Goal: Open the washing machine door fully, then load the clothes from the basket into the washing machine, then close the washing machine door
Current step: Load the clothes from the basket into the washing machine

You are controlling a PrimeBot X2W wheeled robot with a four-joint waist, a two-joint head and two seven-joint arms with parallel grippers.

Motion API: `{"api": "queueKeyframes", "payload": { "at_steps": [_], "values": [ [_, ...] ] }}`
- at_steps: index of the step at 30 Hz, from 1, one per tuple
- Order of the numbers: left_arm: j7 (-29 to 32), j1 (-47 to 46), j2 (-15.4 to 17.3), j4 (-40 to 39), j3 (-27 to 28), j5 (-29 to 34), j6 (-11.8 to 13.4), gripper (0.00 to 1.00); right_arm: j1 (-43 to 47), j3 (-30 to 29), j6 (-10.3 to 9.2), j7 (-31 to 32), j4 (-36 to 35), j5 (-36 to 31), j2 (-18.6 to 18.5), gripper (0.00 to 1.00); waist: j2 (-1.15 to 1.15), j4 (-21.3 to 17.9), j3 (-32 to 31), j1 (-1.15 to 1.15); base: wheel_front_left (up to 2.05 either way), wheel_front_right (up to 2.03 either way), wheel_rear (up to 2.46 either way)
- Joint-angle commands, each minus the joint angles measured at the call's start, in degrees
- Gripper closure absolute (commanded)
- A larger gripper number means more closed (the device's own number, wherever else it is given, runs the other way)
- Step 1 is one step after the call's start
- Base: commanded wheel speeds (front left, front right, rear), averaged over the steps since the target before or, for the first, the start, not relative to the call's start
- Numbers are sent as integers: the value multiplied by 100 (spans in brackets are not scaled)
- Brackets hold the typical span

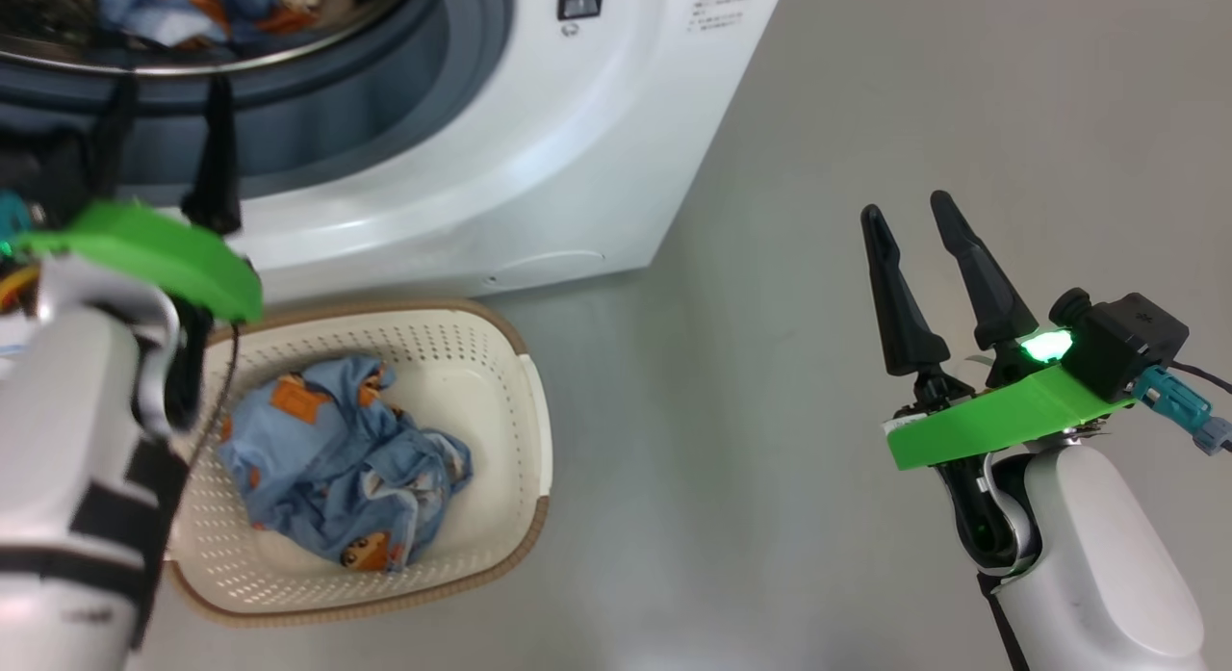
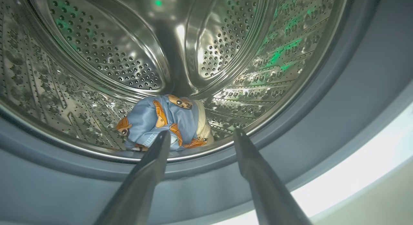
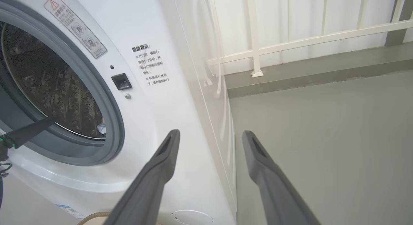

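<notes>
I read the left tool point(image 2: 202, 134) as released and empty, its fingers at the mouth of the drum point(image 2: 106, 54) of the machine point(image 1: 539, 170). Some clothes point(image 2: 164, 121) lie in the drum. More lie in the basket point(image 1: 539, 430) on the floor point(image 1: 770, 411). The right tool point(image 1: 907, 209) is released and empty.

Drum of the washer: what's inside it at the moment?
One bundle of blue clothes with orange patches and a bit of white cloth lies on the drum floor near the front rim. The left gripper covers its lower edge; anything beneath it is hidden.
</notes>
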Motion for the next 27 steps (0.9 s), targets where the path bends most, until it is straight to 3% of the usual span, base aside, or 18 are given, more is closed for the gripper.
{"api": "queueKeyframes", "payload": {
  "at_steps": [1,12,27],
  "values": [
    [-33,213,276,-365,209,-41,71,0,160,121,9,-27,-104,-12,-46,0,0,133,-187,0,0,0,0],
    [-35,1704,368,-1885,406,-133,454,0,340,214,9,-27,22,33,-227,0,0,332,-777,0,0,0,0],
    [-35,3230,241,-3032,606,-8,832,0,694,244,9,-27,135,115,-457,0,0,699,-1501,0,0,0,0]
  ]
}}
